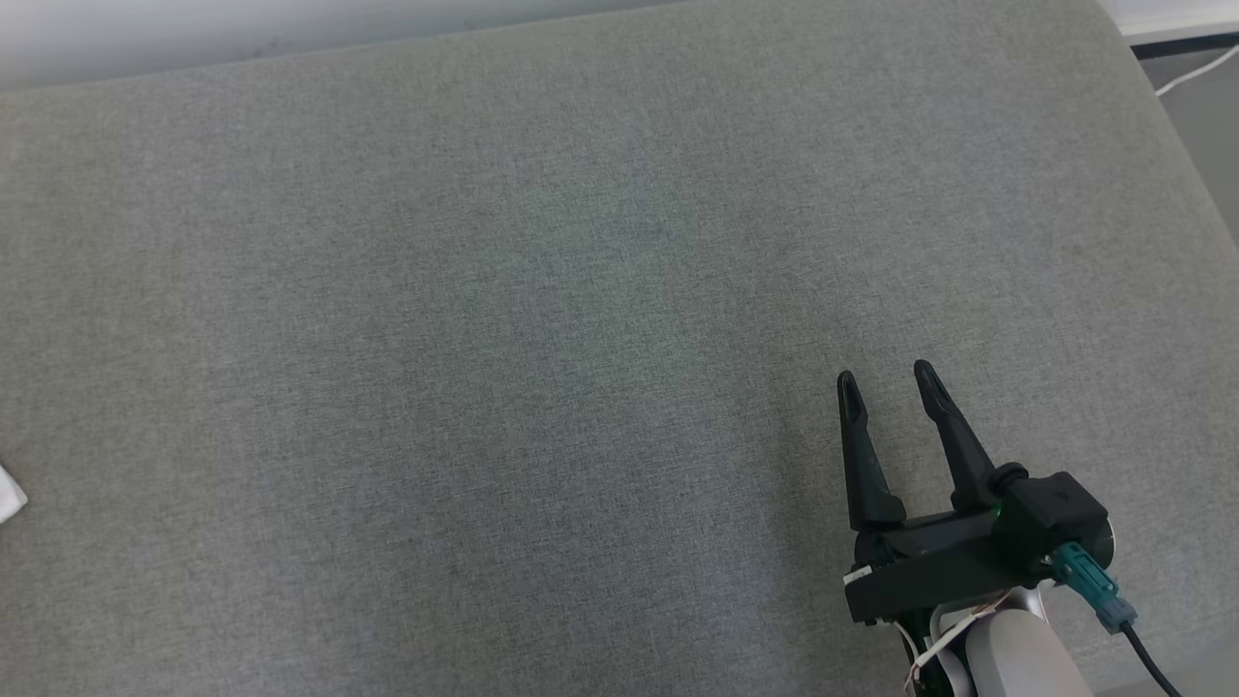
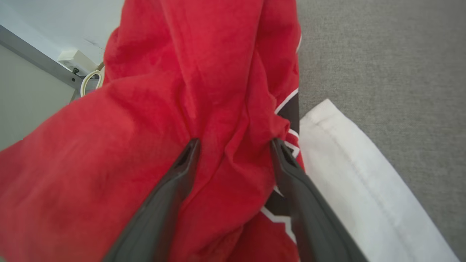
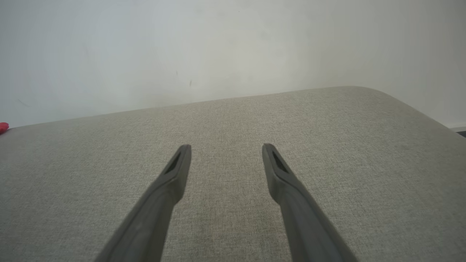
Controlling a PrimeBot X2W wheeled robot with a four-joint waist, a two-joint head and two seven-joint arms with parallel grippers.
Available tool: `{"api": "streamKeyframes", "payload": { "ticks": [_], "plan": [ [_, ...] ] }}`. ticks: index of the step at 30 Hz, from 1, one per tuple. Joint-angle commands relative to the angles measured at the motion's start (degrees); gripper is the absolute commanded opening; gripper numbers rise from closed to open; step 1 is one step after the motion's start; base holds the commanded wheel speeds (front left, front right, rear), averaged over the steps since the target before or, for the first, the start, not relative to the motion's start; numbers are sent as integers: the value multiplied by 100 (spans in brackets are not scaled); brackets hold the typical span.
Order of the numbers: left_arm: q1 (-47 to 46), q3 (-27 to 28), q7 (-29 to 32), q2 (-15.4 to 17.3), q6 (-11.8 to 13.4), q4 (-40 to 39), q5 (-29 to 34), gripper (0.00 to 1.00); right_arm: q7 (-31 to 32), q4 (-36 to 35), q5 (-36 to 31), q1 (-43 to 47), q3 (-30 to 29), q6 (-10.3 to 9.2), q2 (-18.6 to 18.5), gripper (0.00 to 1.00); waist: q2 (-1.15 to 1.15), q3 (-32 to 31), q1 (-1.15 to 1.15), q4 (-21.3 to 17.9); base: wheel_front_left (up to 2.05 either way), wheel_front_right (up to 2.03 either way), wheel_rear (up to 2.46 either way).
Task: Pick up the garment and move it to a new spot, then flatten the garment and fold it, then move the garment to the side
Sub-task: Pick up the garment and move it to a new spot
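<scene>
The garment (image 2: 189, 72) is red with black-and-white trim and lies bunched up close in the left wrist view. My left gripper (image 2: 236, 142) stands open, its two fingertips pressed into the red cloth with a raised fold between them. A tiny red edge of the garment (image 3: 3, 127) peeks in at the far left of the right wrist view. My right gripper (image 1: 886, 376) hovers open over bare grey fabric at the lower right of the head view, and its fingers (image 3: 226, 146) have nothing between them.
A white cloth (image 2: 349, 174) lies right beside the red garment, and a corner of it (image 1: 8, 494) shows at the head view's left edge. The wide grey upholstered surface (image 1: 542, 290) ends at a pale wall (image 3: 218, 47). A white cable (image 1: 1195, 73) lies past the far right corner.
</scene>
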Motion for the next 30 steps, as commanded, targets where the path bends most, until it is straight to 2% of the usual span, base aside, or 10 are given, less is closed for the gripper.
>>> {"api": "streamKeyframes", "payload": {
  "ticks": [1, 2, 3, 4, 5, 18, 24, 30],
  "plan": [
    [-48, -51, 15, 23, 14, 114, 31, 100, -12, 19, -6, -70, 17, 0, 2, 100, -1, -10, -1, 1, 0, 0, 0],
    [-58, -64, -33, 21, 29, 160, 25, 100, -12, 25, -5, -55, 21, 0, 0, 100, -1, -29, -1, 11, 0, 0, 0],
    [-65, -72, -57, 27, 58, 219, 32, 66, -12, 33, -8, -37, 25, 0, -6, 100, -1, -50, -1, 24, 0, 0, 0],
    [-59, -96, -60, 9, 41, 267, 42, 9, -12, 45, -17, -23, 21, 0, -8, 100, -1, -77, -1, 38, 0, 0, 0],
    [-59, -119, -69, -15, 35, 310, 50, 0, -12, 46, -23, -13, 28, 0, -9, 100, -1, -102, -1, 51, 0, 0, 0],
    [-376, -472, -922, -142, -100, 142, 206, 0, -12, 169, 77, 103, 62, 0, -31, 100, -1, -573, -1, 289, 0, 0, 0],
    [-661, -759, -1350, -231, -170, -347, 340, 0, -12, 212, 129, 198, 66, 0, -22, 100, -1, -898, -1, 453, 0, 0, 0],
    [-872, -1116, -1485, -368, -234, -1060, 401, 0, -12, 238, 214, 309, 37, 0, -8, 100, -1, -1155, -1, 500, 0, 0, 0]
  ]
}}
